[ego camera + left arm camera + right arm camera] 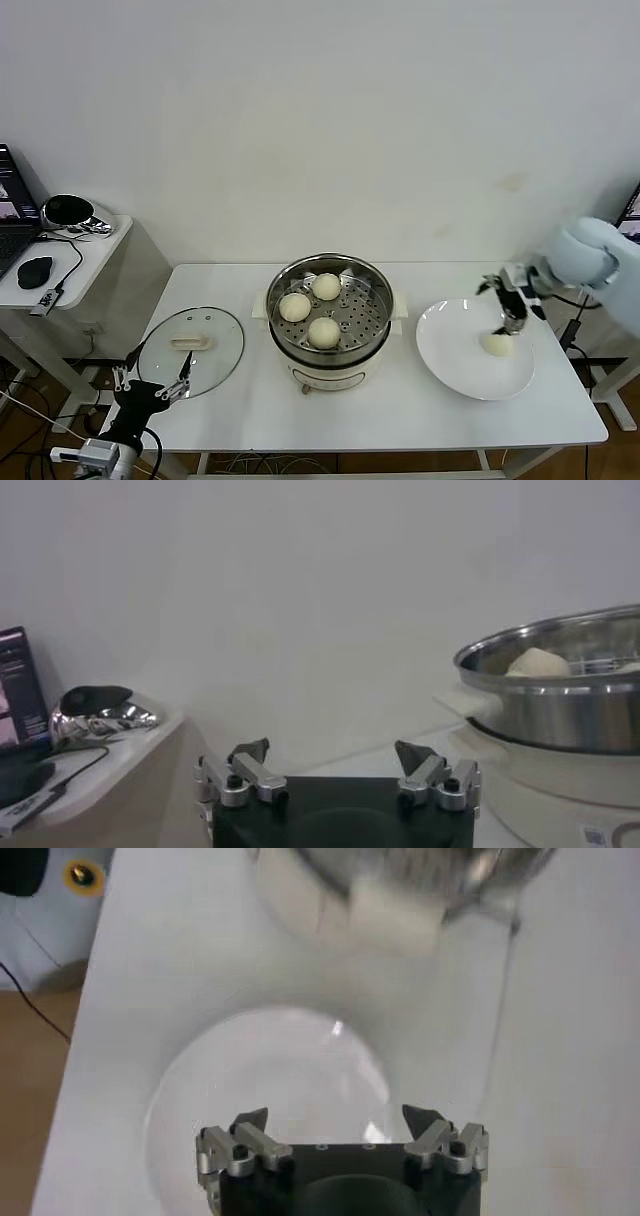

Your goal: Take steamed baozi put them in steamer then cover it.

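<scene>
The steel steamer stands mid-table on its white base, uncovered, with three cream-white baozi on its perforated tray. A fourth baozi lies on the white plate to the right. My right gripper is open and empty, just above that baozi; in the right wrist view the plate and the steamer base show beyond the jaws, and the baozi is hidden. The glass cover lies flat on the table left of the steamer. My left gripper is open and parked at the table's front left corner.
A side table at far left carries a mouse, cables and a shiny bowl. The left wrist view shows the steamer with a baozi inside. The steamer base shows blurred in the right wrist view.
</scene>
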You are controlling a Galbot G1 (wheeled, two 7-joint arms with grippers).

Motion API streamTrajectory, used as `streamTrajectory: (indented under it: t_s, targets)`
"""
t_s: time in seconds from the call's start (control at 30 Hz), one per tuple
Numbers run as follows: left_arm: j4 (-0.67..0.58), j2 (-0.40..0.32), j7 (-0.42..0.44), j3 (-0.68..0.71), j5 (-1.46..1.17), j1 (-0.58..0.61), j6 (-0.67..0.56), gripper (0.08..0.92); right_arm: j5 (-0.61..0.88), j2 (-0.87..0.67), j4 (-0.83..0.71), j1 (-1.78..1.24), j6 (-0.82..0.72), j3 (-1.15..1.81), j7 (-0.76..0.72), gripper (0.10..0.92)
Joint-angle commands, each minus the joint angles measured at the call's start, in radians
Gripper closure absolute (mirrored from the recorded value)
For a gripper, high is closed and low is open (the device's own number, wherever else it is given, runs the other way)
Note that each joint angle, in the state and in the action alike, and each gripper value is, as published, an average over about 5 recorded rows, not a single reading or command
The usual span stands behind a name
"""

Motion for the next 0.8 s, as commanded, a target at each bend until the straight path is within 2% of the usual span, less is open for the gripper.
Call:
streamTrajectory:
  t_s: [0.03,0.4,0.8]
  targets:
    - [0.004,-0.006,0.0,-0.001,0.004,0.004,0.0,0.177,-0.159,0.03,-0.246,-0.298,0.089,0.249,0.015,0.203]
    - [0.01,-0.009,0.0,-0.01,0.007,0.007,0.002,0.177,-0.203,0.266,-0.49,-0.289,0.113,0.258,0.035,0.203]
    - [0.028,-0.009,0.001,-0.012,0.006,0.0,0.001,0.177,-0.247,0.38,-0.604,-0.262,0.119,0.258,0.049,0.203]
